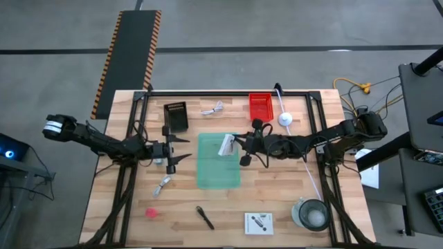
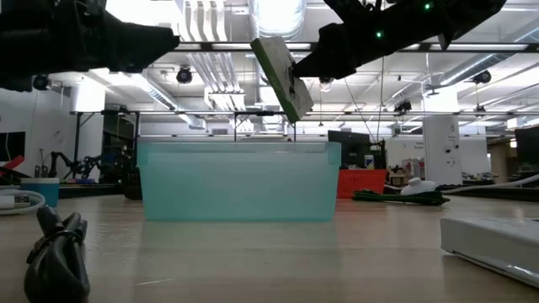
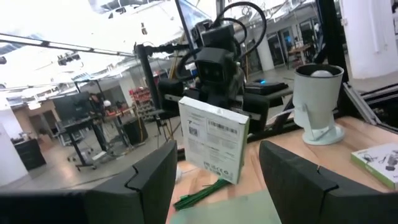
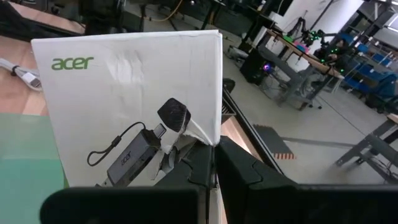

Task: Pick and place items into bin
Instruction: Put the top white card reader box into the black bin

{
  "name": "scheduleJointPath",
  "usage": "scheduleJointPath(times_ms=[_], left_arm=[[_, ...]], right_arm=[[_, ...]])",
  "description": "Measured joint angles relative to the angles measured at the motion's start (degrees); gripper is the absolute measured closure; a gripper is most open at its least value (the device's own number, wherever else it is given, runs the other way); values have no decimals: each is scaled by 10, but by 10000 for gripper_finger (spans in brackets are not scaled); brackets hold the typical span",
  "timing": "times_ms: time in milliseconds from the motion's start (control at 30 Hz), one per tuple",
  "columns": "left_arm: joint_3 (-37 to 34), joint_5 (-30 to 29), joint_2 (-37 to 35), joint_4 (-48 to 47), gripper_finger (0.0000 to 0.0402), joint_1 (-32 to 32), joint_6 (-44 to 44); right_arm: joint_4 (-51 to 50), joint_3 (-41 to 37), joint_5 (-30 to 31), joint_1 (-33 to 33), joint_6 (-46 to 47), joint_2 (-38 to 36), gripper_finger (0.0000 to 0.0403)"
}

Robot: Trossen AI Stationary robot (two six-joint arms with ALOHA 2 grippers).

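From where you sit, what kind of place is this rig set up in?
Probably an industrial robotics lab or workshop. The wooden table stands on a concrete floor beside hazard-striped matting; exposed ceiling ducts hang overhead. The right claw holds a white Acer box over the green bin.

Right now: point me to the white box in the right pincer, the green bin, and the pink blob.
white box [image 4: 134, 112], right wrist view, middle of its printed face.
green bin [image 2: 240, 187], low view, front wall.
pink blob [image 1: 151, 213], high view, its centre, near the table's front-left.
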Motion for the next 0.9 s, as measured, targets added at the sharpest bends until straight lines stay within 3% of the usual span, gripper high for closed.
scheduleJointPath(times_ms=[500, 900], left_arm=[[16, 5, 74, 5, 191, 0, 3], [93, 4, 157, 23, 191, 0, 35]], right_arm=[[7, 0, 15, 0, -11, 0, 394], [51, 0, 15, 0, -14, 0, 394]])
